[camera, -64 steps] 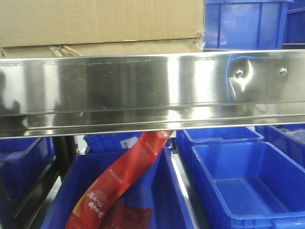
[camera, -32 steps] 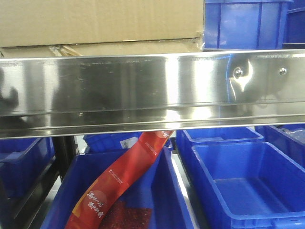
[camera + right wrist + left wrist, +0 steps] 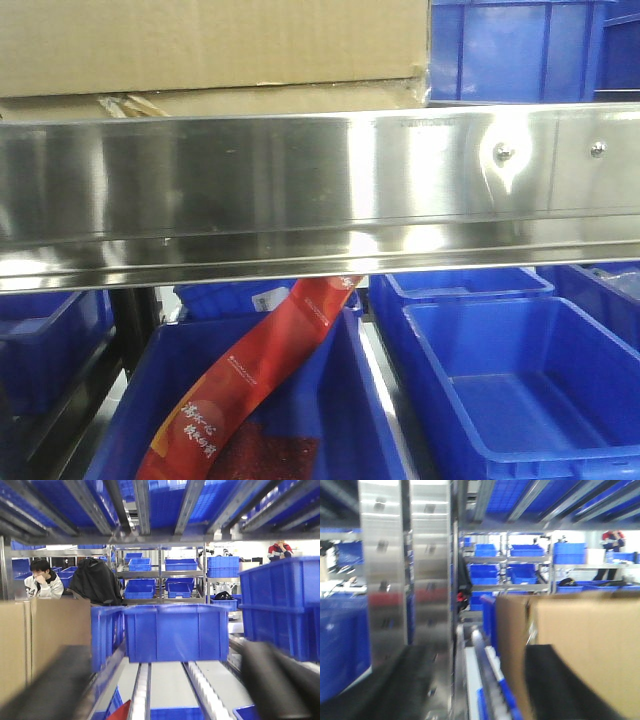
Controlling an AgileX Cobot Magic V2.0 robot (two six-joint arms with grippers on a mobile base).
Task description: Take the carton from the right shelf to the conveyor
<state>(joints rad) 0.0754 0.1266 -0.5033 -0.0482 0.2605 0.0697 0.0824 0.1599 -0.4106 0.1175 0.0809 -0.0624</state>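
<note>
The dark reflections at 9 o'clock on the shelf (image 3: 300,190) are gone since a second ago and its screws (image 3: 504,152) sit slightly further right, yet the carton (image 3: 210,45) stays at 11 o'clock on it. The left gripper (image 3: 475,652) and right gripper (image 3: 165,650) both gape empty beside it (contact unclear through blur), so lifting likely hasn't begun.

Front view: carton (image 3: 210,45) running off top and left edges; bottom edge hiding behind shelf (image 3: 300,180) rail. Below, red packet (image 3: 255,385): upper end disappearing behind rail, lower end running off bottom edge, print too small for reading. Left wrist view blurring all over; left tool (image 3: 477,652) fingers (image 3: 395,690) showing as dark smears. Likewise smearing: right tool (image 3: 165,650) fingers (image 3: 280,680).
</note>
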